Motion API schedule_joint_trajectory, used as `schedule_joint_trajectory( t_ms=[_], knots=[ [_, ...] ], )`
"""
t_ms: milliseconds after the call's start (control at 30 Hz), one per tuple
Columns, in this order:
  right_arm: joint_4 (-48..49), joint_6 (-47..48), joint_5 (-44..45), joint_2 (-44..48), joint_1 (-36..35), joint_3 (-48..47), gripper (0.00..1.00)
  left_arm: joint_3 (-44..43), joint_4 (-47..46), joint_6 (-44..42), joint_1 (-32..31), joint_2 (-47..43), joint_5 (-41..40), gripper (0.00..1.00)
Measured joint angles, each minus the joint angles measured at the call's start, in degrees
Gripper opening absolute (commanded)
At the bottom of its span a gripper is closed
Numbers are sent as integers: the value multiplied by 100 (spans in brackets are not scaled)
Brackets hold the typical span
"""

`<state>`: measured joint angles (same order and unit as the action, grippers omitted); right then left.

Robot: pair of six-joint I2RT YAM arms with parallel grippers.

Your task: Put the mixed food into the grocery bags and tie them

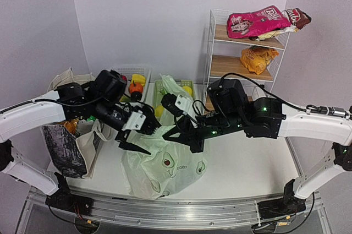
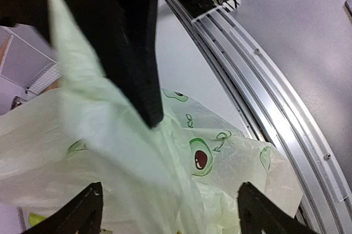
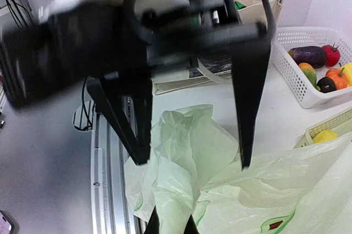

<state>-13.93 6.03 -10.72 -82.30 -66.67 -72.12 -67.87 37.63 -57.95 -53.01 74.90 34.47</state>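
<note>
White tabletop w/ lilac walls behind; near its front centre we see the pale-green plastic bag, avocado print, slumped and crumpled, its top bunched up toward the arms. The right gripper has its jaws pressed together on a fold of the bag's top edge, film pinched btwn the tips. The left gripper faces it from the other side, jaws spread wide, low over the bag w/ loose film btwn the fingers, nothing gripped as far as we can tell; the two grippers sit near each other, tips apart. Just beside the bag on the left we see the beige canvas tote, upright, b&w panel facing front, at the table's left edge. Behind the arms: a white basket holding toy fruit in dark, red, orange and yellow; a green basket next to it w/ a yellow piece inside. Far right, a wire rack w/ wooden shelves; a pink packet on the top shelf, an orange packet on the shelf below.
</note>
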Motion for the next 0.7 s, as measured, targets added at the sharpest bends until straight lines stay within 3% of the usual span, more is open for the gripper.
schedule_joint_trajectory(
  t_ms=[133, 300, 533, 700],
  knots=[
    [33, 96, 183, 110, 0, 94, 0, -492, 254, 214, 606, -307, 489, 97],
    [42, 166, 234, 161, 0, 127, 0, -1864, 231, 737, 1314, 238, 689, 100],
    [60, 224, 204, 161, 0, 127, 0, -3190, 265, 757, 1335, 1727, 508, 100],
    [63, 273, 194, 163, 0, 127, 0, -3523, 709, 246, 1342, 2364, 741, 98]
  ],
)
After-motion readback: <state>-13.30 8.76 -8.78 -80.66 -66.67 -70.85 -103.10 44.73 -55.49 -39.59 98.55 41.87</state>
